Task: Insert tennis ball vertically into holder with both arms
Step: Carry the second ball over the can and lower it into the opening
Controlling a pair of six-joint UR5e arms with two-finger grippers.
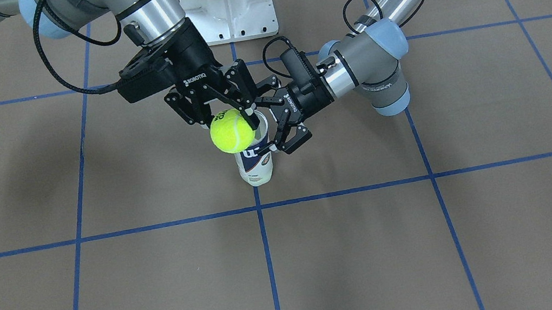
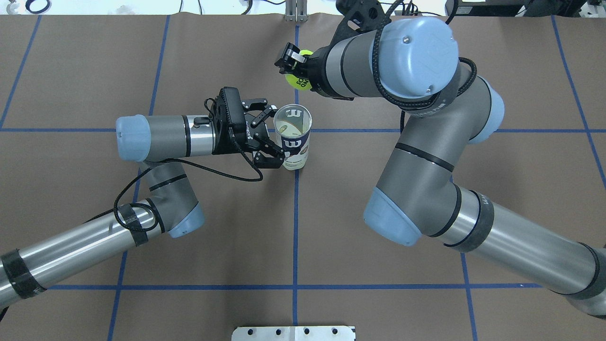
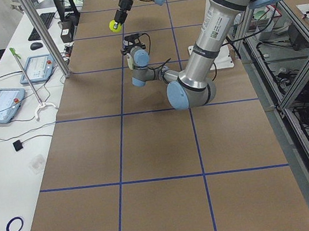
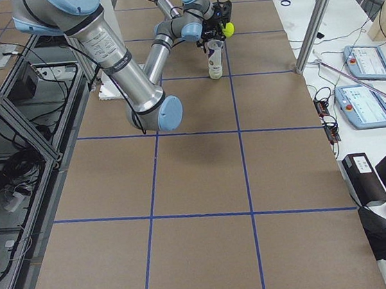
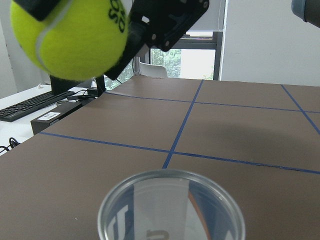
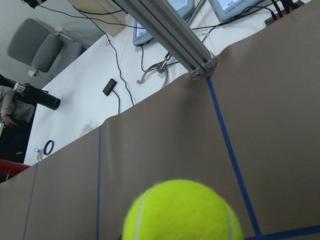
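Brown surface (image 1: 433,252) gridded with blue tape lines (image 1: 347,191). The holder (image 1: 255,166) stands upright on one line, near a crossing. A white base (image 1: 227,6) sits at the robot's edge.

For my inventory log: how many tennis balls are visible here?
1. The right gripper holds the tennis ball near the top of the holder. Its label may hide others.

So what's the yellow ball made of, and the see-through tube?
The yellow-green tennis ball looks like fuzzy felt: it is matte and hairy at its edge, with a pale curved seam. Its inside is hidden. The clear round tube looks like thin, shiny plastic: you can see through its wall, and a printed white-and-navy label wraps it.
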